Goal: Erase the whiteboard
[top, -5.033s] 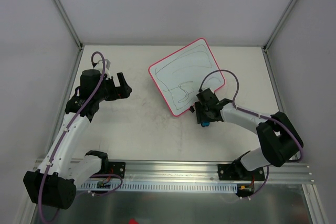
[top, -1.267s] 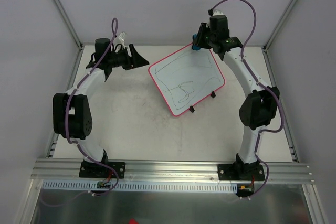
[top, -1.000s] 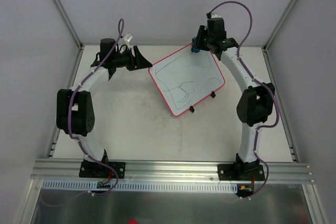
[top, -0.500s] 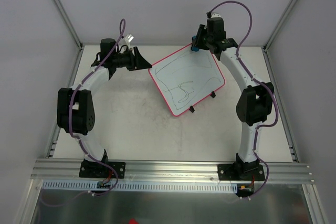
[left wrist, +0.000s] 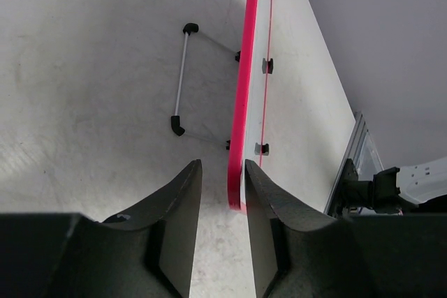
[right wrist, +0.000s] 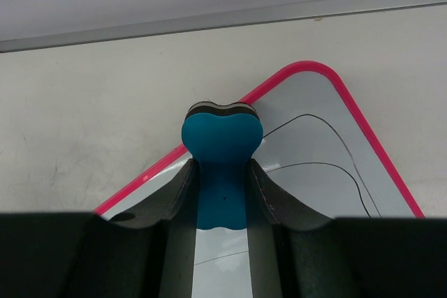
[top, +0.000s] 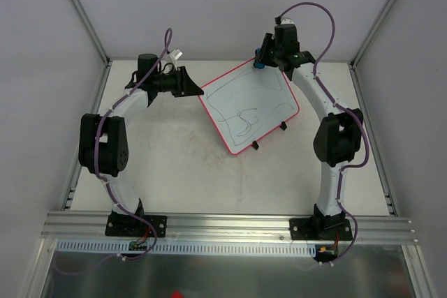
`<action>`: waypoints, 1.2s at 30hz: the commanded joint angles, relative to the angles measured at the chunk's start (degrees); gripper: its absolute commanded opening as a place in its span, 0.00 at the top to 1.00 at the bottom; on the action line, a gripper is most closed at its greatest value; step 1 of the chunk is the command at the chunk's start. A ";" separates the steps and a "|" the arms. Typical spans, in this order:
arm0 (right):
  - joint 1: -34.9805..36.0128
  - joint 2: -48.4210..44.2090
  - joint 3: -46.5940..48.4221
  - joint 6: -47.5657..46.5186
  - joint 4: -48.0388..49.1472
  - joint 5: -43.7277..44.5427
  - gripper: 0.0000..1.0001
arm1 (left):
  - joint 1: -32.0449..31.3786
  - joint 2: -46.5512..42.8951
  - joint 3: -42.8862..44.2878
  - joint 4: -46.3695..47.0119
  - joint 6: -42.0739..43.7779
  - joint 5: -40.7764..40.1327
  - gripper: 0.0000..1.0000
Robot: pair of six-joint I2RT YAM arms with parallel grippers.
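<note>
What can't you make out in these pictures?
- Right wrist view: whether the eraser touches the whiteboard; the eraser and right claw hide the contact.
- Left wrist view: the scribbles, since the whiteboard shows edge-on; also whether the left claw touches its rim.
- Top view: the eraser, too small and mostly behind the right claw.

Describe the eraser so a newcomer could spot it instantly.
Find the pink-rimmed whiteboard on the table. At its far corner, the right gripper pinches the eraser: a small teal-blue bone-shaped block, the only blue thing there.

Pink-rimmed whiteboard [top: 248, 105] lies angled on the table, still scribbled.
</note>
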 commanded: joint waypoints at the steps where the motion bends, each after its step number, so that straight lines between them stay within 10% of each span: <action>1: 0.14 0.33 1.53 1.46 2.02 1.71 1.00 | -0.64 -0.71 -0.27 2.02 2.33 2.36 0.69; 9: 0.14 -0.03 0.21 1.63 1.93 3.03 1.00 | -0.64 -0.36 -1.06 2.02 2.07 3.59 0.78; 13: 0.14 -0.11 -0.14 2.07 1.76 3.73 1.00 | -0.64 0.08 -0.54 1.93 2.07 5.00 1.00; 36: -4.69 0.15 -8.04 9.71 -2.02 6.46 1.00 | -0.64 -1.59 -2.38 0.88 4.09 6.40 1.00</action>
